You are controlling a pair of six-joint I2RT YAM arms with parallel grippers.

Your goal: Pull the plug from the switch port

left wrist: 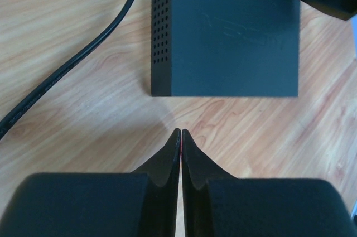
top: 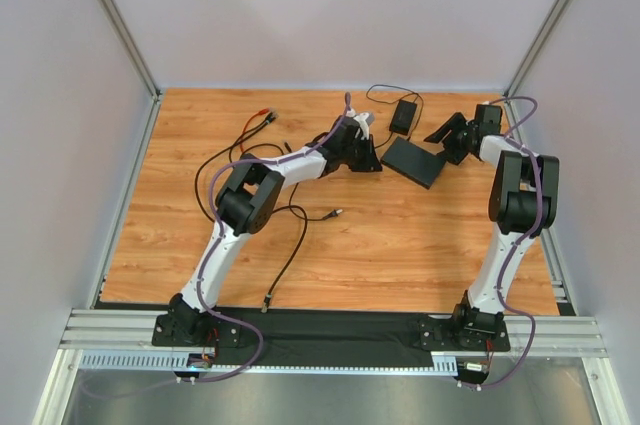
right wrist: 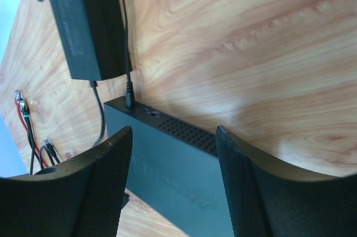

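Note:
The switch point(top: 413, 162) is a flat matte-black box lying on the wooden table between my two grippers. In the right wrist view the switch point(right wrist: 167, 175) lies between and under my open right gripper point(right wrist: 174, 134). A thin black plug point(right wrist: 129, 100) sits in its far edge near the left corner. My right gripper point(top: 440, 137) hovers at the switch's right end. My left gripper point(top: 372, 157) is shut and empty; in the left wrist view the gripper point(left wrist: 181, 132) stops just short of the switch's point(left wrist: 223, 36) near edge. The sockets do not show.
A smaller black adapter brick point(top: 403, 117) with a thin cord lies behind the switch and also shows in the right wrist view point(right wrist: 83, 19). Loose black cables point(top: 240, 160) and red-tipped leads point(top: 262, 117) lie at the left. A thick black cable point(left wrist: 83, 53) runs left of the switch.

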